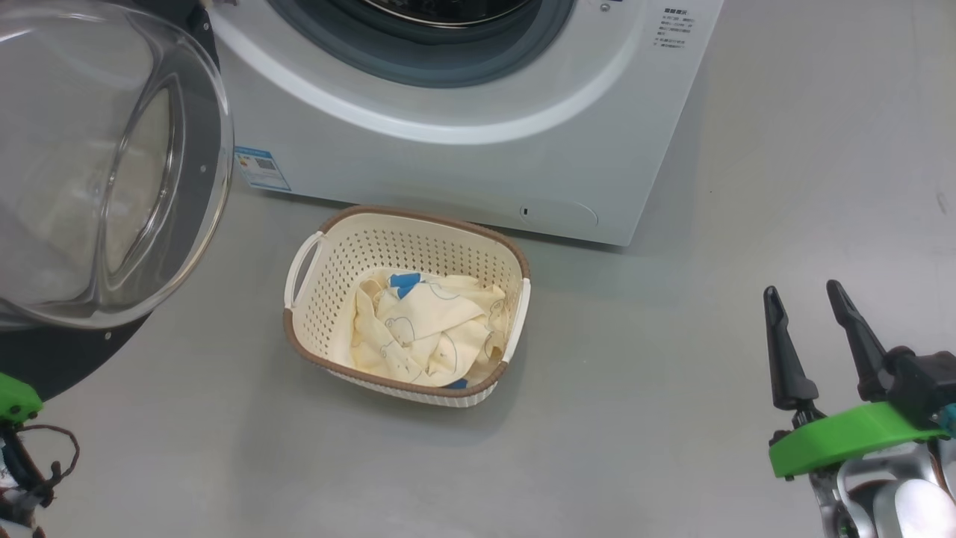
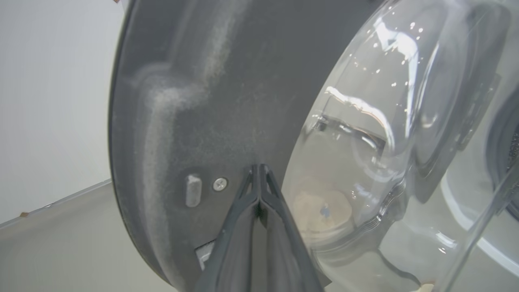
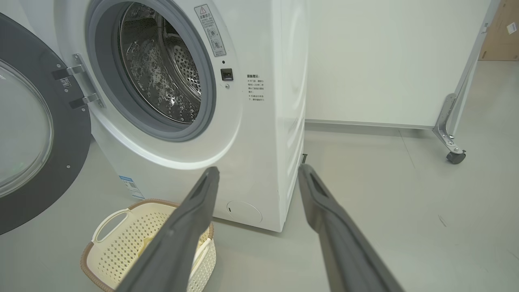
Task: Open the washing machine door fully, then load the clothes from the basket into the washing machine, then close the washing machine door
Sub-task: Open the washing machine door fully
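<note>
The washing machine (image 1: 463, 161) stands at the top with its steel drum (image 3: 162, 73) exposed. The washing machine door (image 1: 112, 172) is swung out to the left, its glass bowl bulging toward me. On the floor in front sits the cream basket (image 1: 328, 261), with the pale yellow clothes (image 1: 426, 325) crumpled inside. My left gripper (image 2: 259, 168) is shut with nothing in it. Its tips are at the door's dark inner face (image 2: 194, 101), beside a screw; I cannot tell if they touch. My right gripper (image 1: 803, 291) hangs open and empty, right of the basket (image 3: 121, 239).
Grey floor (image 1: 672, 373) spreads to the right of the basket and the machine. A white panel on a castor foot (image 3: 456, 156) stands beyond the machine's right side, with a cardboard box (image 3: 502, 28) behind it. The open door takes up the space at the left.
</note>
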You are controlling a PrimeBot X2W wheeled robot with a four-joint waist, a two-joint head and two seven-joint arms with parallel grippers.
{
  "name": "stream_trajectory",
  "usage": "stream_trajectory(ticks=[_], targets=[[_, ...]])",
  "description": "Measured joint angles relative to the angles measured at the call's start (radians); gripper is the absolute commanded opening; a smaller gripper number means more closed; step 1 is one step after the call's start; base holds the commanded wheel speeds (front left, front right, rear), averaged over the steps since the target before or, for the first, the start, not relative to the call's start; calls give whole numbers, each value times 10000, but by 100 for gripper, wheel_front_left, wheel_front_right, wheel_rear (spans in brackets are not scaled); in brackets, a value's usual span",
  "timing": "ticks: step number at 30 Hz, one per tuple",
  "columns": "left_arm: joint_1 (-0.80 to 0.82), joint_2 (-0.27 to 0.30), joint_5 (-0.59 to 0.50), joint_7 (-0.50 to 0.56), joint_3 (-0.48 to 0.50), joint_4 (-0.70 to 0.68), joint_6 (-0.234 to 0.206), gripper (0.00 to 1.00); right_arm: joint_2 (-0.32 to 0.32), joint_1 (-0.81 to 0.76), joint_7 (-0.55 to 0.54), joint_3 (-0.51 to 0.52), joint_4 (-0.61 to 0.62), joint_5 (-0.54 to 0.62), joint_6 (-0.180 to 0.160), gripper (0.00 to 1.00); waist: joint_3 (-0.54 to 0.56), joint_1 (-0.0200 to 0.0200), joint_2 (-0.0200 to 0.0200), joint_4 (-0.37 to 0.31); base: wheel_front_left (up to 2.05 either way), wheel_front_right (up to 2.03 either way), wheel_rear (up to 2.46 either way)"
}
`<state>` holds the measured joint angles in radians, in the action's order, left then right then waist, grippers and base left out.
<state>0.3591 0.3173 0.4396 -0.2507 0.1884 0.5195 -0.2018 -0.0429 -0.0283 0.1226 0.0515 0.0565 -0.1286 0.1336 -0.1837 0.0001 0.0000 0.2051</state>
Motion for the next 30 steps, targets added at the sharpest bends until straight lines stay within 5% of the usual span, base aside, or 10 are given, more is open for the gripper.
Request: stream_trajectory(ticks=[16, 30], targets=[[495, -182, -978, 0, 1060, 299, 443, 0, 0, 0, -102, 52, 163, 174, 0, 100, 205, -1, 0, -42, 0, 0, 0], [-172, -1145, -1521, -46, 2036, -1204, 807, 0, 0, -4, -98, 73, 138, 151, 0, 100, 348, -1, 0, -170, 0, 0, 0]])
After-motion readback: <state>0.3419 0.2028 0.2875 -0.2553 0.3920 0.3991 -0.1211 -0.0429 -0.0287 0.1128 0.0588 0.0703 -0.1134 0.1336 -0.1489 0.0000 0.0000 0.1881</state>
